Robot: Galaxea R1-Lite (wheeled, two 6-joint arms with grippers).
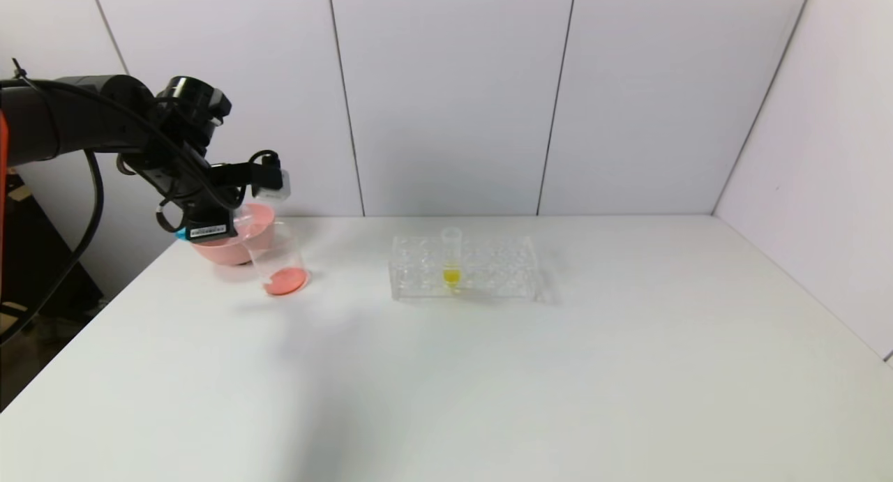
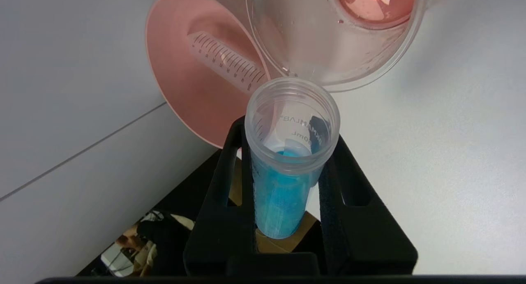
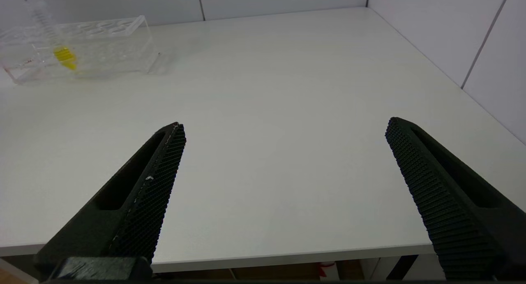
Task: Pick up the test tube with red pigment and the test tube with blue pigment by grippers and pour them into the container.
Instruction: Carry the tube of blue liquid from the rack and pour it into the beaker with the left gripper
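My left gripper (image 2: 287,132) is shut on the test tube with blue pigment (image 2: 283,181), which is tilted with its open mouth at the rim of the container (image 2: 337,49). Blue liquid sits in the tube's lower part. The container is a clear beaker with red-orange liquid at its bottom (image 2: 374,4). In the head view the left gripper (image 1: 216,220) hangs at the table's far left, just above the container (image 1: 279,259). A clear graduated tube (image 2: 226,62) lies in the pink bowl; I see no red in it. My right gripper (image 3: 285,128) is open and empty over the table's front edge.
The pink bowl (image 1: 237,241) stands right behind the container, touching or nearly so. A clear rectangular rack (image 1: 488,269) at mid-table holds a tube with yellow liquid (image 1: 451,262). White walls close the back and right sides.
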